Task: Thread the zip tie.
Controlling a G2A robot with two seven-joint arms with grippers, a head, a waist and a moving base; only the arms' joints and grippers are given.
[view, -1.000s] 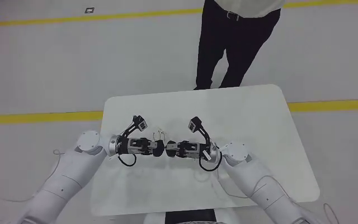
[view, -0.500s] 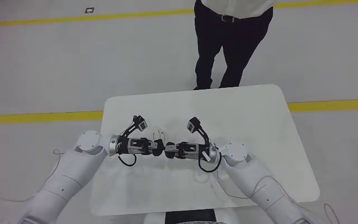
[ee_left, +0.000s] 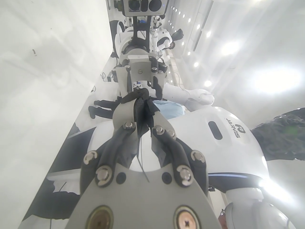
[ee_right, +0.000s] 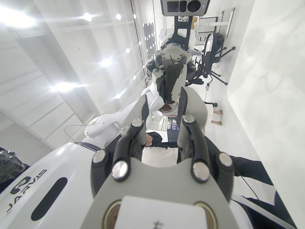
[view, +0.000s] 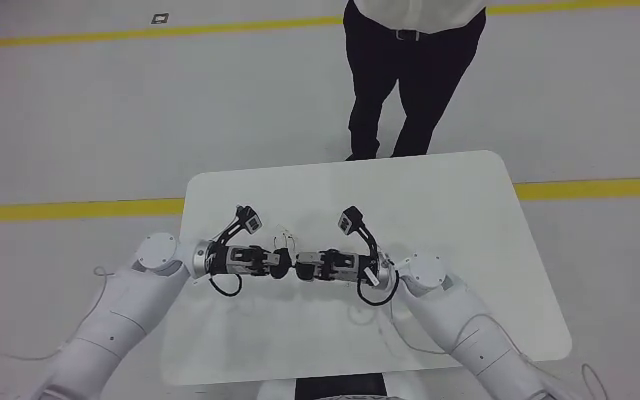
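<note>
My two grippers face each other tip to tip above the middle of the white table (view: 450, 200). My left gripper (ee_left: 143, 107) (view: 281, 264) is shut on a thin black zip tie (ee_left: 142, 158). The tie's strand runs back from the dark pads between the fingers toward the wrist. My right gripper (ee_right: 163, 103) (view: 303, 267) is open, its two fingers (ee_right: 182, 101) standing apart with nothing between them. The left gripper's tips (ee_right: 172, 77) sit just ahead of that gap, and a short black strand (ee_right: 171, 59) sticks out behind them.
A small pale looped thing (view: 285, 238) lies on the table just beyond the grippers; what it is I cannot tell. A person (view: 410, 70) stands at the table's far edge.
The point where the two grippers meet has shifted slightly to the left. The left gripper's hold on the tie has tightened.
</note>
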